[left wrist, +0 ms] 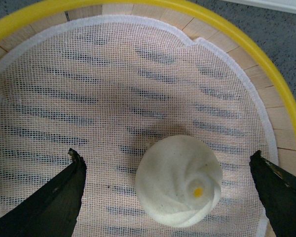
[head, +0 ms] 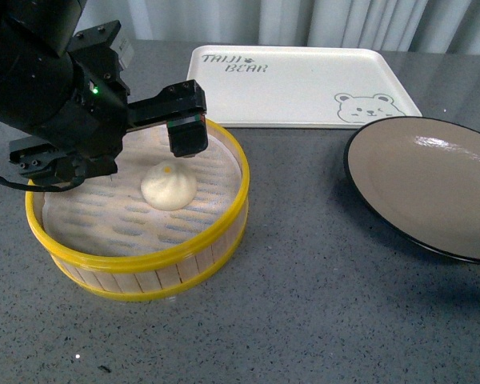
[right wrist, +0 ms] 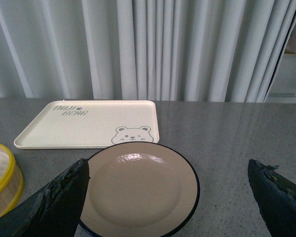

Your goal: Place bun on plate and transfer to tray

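- The bun (head: 169, 186) sits on the mesh liner (left wrist: 113, 98) inside the steamer (head: 136, 264).
- Your left gripper (left wrist: 164, 154) hangs over the bun with its jaws spread wide, one finger on each side, both clear of it.
- Your right gripper (right wrist: 166, 164) is spread wide too and holds nothing, with the plate below it.
- The plate (head: 432, 180) lies on the table to the right of the steamer, just in front of the tray (head: 296, 88).
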{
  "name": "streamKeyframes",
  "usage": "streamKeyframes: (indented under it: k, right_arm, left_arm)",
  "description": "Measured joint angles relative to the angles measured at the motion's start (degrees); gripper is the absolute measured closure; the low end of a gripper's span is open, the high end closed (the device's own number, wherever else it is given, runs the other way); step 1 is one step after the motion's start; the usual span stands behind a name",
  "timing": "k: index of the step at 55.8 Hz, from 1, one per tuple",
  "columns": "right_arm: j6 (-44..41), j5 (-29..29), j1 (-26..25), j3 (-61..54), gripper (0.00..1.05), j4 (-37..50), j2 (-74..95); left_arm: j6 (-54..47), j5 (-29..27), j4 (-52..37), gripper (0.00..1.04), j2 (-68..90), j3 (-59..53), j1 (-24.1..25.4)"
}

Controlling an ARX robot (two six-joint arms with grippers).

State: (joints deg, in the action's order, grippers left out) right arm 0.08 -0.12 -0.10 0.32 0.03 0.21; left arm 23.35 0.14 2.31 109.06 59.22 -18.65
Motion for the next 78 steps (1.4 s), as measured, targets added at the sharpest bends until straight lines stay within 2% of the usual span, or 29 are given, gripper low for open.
streamKeyframes:
  k: [13,25,34,39,66,78]
  right_arm:
    - [0.00,0.00,0.00,0.00,0.09,0.00,0.00]
    - [0.00,0.00,0.00,0.00,0.09,0.00,0.00]
    - [0.00,0.00,0.00,0.00,0.09,0.00,0.00]
    - [0.00,0.00,0.00,0.00,0.09,0.00,0.00]
    - [0.00,0.00,0.00,0.00,0.09,0.00,0.00]
    - [0.00,0.00,0.00,0.00,0.09,0.00,0.00]
  left_arm:
    - [-0.04,-0.02,1.05,0.07,1.33,1.16,0.07]
    - [-0.31,-0.09,2.67,0.50,1.51,2.10,-0.13]
    - [-0.09,0.11,3.91,0.86,1.51,2.62,-0.55]
    - [0.44,0.72,4.57,1.01,1.27,2.75,-0.55]
    - [7.43,8.15,2.12,1.01,-3.32,6.99,-0.48]
    - [11.08,11.10,0.48,1.01,1.64,15.82,-3.74]
